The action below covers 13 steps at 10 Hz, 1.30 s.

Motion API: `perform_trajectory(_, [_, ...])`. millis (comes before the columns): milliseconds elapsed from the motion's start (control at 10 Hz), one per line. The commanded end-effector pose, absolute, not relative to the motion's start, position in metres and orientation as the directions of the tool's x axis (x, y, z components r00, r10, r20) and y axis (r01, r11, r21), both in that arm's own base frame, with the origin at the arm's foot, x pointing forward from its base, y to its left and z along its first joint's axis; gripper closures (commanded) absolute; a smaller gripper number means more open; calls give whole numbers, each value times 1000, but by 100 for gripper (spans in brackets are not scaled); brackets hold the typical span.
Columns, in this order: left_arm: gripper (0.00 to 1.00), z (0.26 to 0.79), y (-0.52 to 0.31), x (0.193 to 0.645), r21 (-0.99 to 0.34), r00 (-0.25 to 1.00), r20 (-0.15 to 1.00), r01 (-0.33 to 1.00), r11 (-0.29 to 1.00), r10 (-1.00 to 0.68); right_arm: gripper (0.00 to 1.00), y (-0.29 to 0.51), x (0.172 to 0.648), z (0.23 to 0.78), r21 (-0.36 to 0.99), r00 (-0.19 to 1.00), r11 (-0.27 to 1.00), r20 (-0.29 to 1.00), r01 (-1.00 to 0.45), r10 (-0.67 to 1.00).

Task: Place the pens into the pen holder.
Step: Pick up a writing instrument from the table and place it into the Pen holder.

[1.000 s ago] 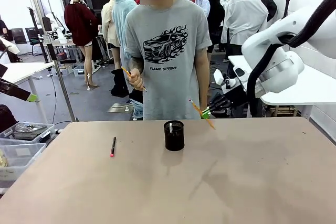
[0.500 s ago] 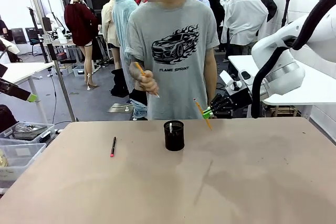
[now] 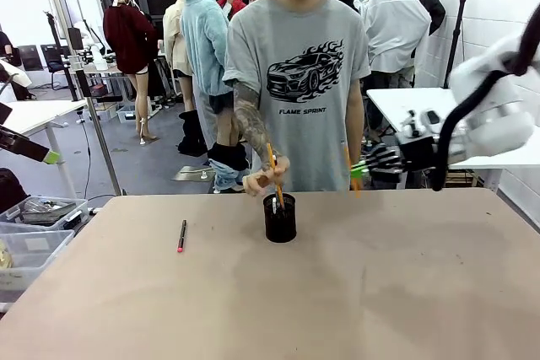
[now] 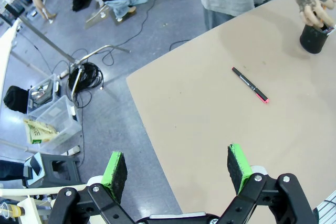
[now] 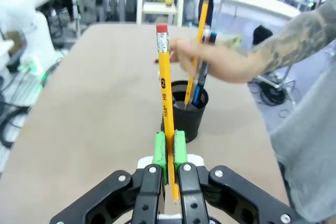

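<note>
At the far middle of the table we see the pen holder standing upright with a few pens in it. A person's hand is just over its rim, gripping an orange pencil whose lower end is inside the cup. Right of the holder, above the table, our right gripper is clamped on a yellow pencil, held roughly upright. Left of the holder and well apart from it, a dark pen with a pink tip lies flat. Our left gripper hangs off the table's left side, jaws wide apart, holding nothing.
</note>
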<state>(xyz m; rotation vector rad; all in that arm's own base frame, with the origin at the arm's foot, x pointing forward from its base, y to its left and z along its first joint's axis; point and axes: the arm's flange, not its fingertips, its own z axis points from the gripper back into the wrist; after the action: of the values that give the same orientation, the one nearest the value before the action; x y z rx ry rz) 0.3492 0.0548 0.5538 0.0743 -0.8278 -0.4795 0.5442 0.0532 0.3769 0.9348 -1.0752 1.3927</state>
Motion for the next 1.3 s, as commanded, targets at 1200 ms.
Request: perform_trajectory(1200, [0, 554, 55, 349, 240, 585, 694, 363, 900, -420, 100, -56, 422, 379, -144, -123, 394, 989, -908, 78])
